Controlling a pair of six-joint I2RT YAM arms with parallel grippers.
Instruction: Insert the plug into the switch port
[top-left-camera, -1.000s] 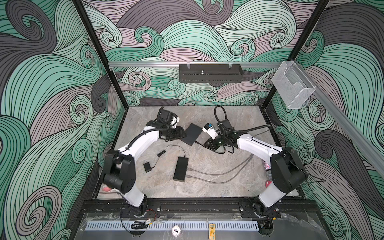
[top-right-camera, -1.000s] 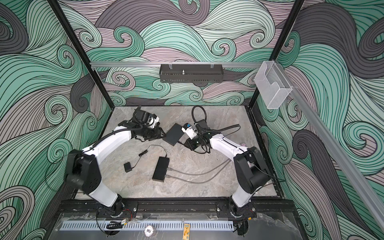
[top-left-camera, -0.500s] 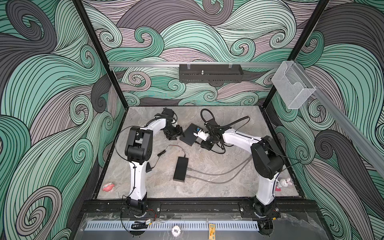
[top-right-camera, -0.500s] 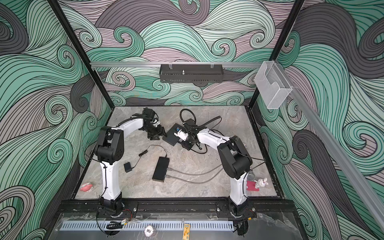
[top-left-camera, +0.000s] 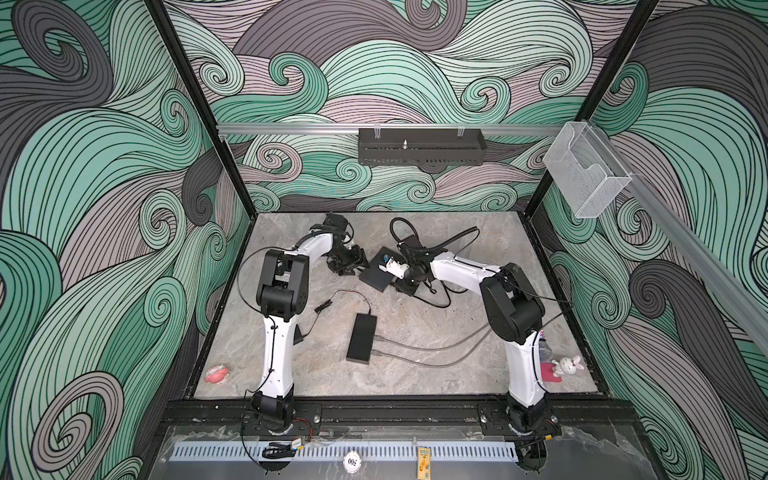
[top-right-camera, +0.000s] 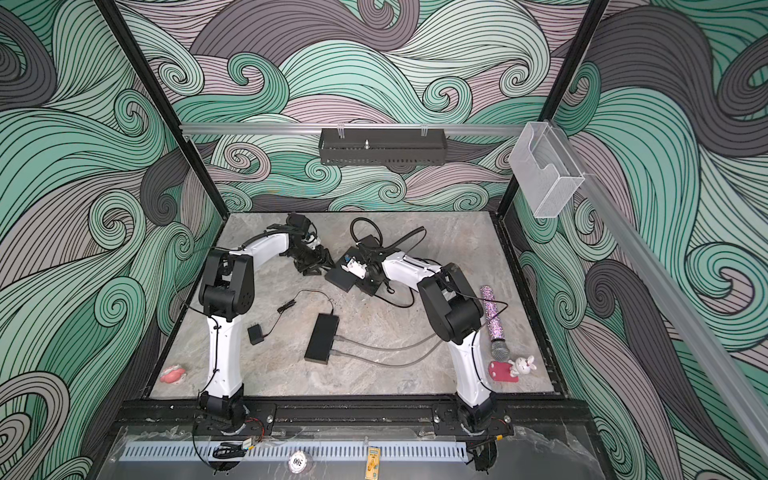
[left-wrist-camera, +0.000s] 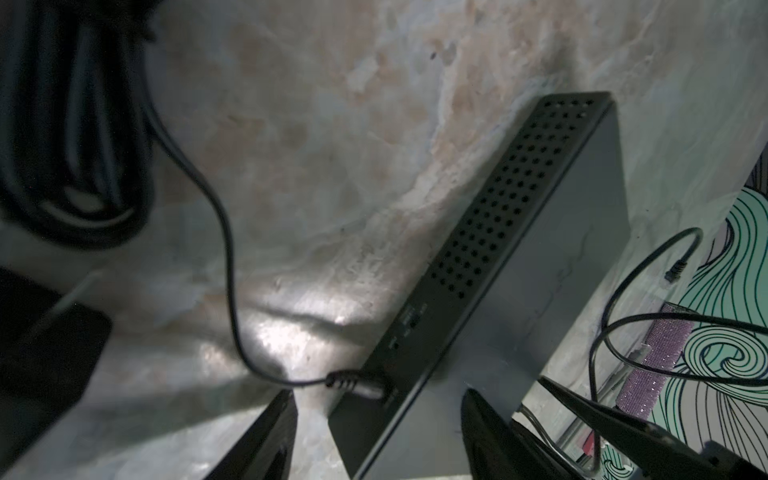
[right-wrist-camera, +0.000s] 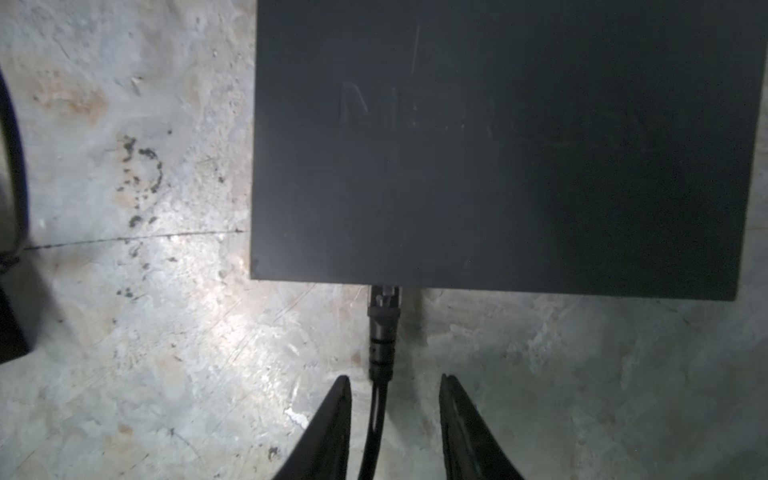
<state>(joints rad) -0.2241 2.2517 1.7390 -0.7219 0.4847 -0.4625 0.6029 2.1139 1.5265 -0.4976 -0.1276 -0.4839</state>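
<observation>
Tutor: Marbled grey tabletop (top-left-camera: 415, 386) inside wave-patterned walls (top-left-camera: 124, 208), viewed from above. Position of the plug (right-wrist-camera: 383, 320)?

Student: Entered head-first in the switch port (right-wrist-camera: 385, 287), on one edge of the square dark-grey box (right-wrist-camera: 498, 166); depth of seating not discernible. Box toward the rear centre of the tabletop. Black cable (right-wrist-camera: 374, 428) trailing straight back from the plug.

Tutor: Jaws on that side?

Student: Just behind the plug, right gripper (right-wrist-camera: 395, 377) with jaws parted, one finger to each side of the cable, nothing held.

Tutor: And opposite?

Student: At a corner of the same box, left gripper (left-wrist-camera: 377, 391) with jaws spread wide, astride that corner; bare tabletop visible between one finger and the box wall, so nothing gripped. Perforated side wall (left-wrist-camera: 498, 199) leading away, with a barrel connector (left-wrist-camera: 353, 384) on a thin lead (left-wrist-camera: 226, 232) entering its near end.

Tutor: Farther out?

Student: Narrow oblong black box (top-left-camera: 361, 338) well apart, nearer the front, two grey cables (top-left-camera: 428, 347) leaving one long side. Small black adapter (top-right-camera: 255, 334) beside the left arm (top-right-camera: 222, 361); glittery microphone (top-right-camera: 492, 316) and rabbit figurine (top-right-camera: 524, 365) beside the right arm (top-right-camera: 467, 365).
</observation>
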